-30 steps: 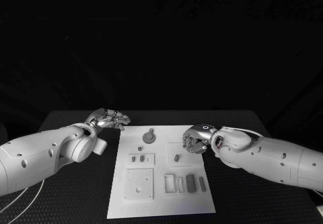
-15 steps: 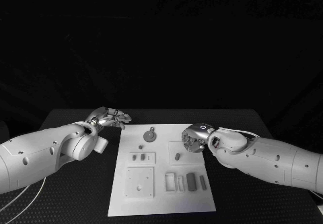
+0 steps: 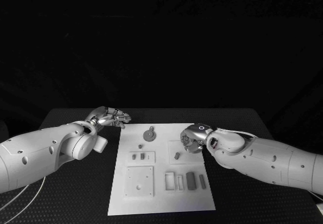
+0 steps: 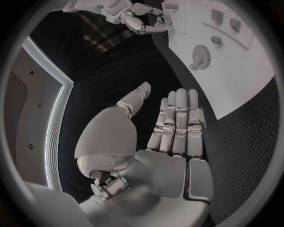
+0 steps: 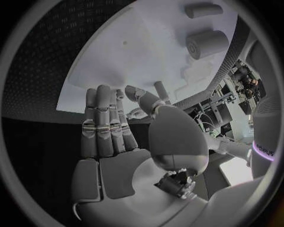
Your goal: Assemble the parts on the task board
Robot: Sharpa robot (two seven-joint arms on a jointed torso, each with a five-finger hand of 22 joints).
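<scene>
Head view: a white task board [image 3: 161, 168] lies lengthwise in the middle of a black table [image 3: 256, 126]. The left hand [image 3: 108, 117] sits over the table just off the board's far left corner, and the right hand [image 3: 192, 138] hangs above the board's right side, beside a short dark peg [image 3: 177, 157]. From this angle both hands look bunched, and whether anything is in them cannot be told.

Also on the board in this view are a round gear-like part [image 3: 149, 136] near the far end, a small block with two dark pegs on it at the left, a square plate [image 3: 139, 182] toward the near left, and two open trays and two cylinders lying flat toward the near right.

Left wrist view: the left hand [image 4: 172, 127] has its fingers [image 4: 180, 118] straight and side by side, thumb apart, holding nothing, over the table beside the board's edge [image 4: 236, 90]. The round part [image 4: 199, 56] lies beyond, and the right hand [image 4: 133, 14] shows across the board.

Right wrist view: the right hand [image 5: 115, 127] is likewise flat and empty, fingers straight, over the white board [image 5: 136, 56]. A stubby cylinder [image 5: 207, 43] lies on its side on the board, with another piece [image 5: 201, 9] past it.
</scene>
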